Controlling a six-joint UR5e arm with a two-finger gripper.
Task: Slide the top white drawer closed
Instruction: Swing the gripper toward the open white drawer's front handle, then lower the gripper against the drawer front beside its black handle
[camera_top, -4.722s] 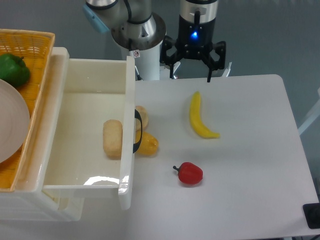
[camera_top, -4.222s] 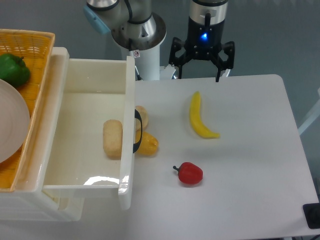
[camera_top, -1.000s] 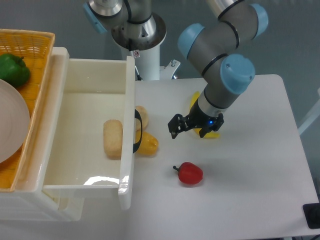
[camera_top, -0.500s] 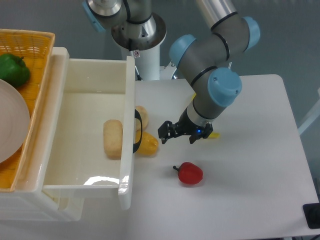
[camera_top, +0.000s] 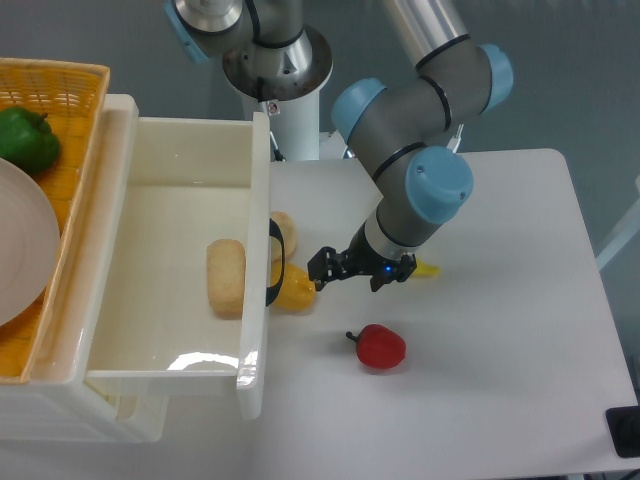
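1. Our gripper (camera_top: 348, 274) hangs low over the desk (camera_top: 500, 380) with its black fingers spread apart and nothing between them, just to the right of the drawer's front panel and close to the orange-yellow fruit there.
2. We see the white desk carrying everything on the right half of the view.
3. We find the top white drawer (camera_top: 170, 215) pulled well out of its white unit, its flat front panel standing on edge toward the desk's middle and its black arched handle (camera_top: 275, 263) facing the gripper.
4. Our arm reaches down from the top of the view, its grey links and blue joint caps folded above the gripper.
5. We see a yellow wicker basket (camera_top: 60, 110) at the left edge, on top of the unit, holding a white plate (camera_top: 20, 250) and a green pepper (camera_top: 26, 137).
6. Inside the drawer lies a pale bread roll (camera_top: 225, 277), close against the front panel.
7. A banana (camera_top: 425, 268) lies on the desk mostly hidden behind the arm; only its yellow end shows.
8. A red pepper (camera_top: 380, 346) sits on the desk below the gripper, apart from it.
9. Two small items sit just outside the front panel by the handle: a tan one (camera_top: 284, 234) above and an orange-yellow fruit (camera_top: 293, 291) below, nearest the gripper.
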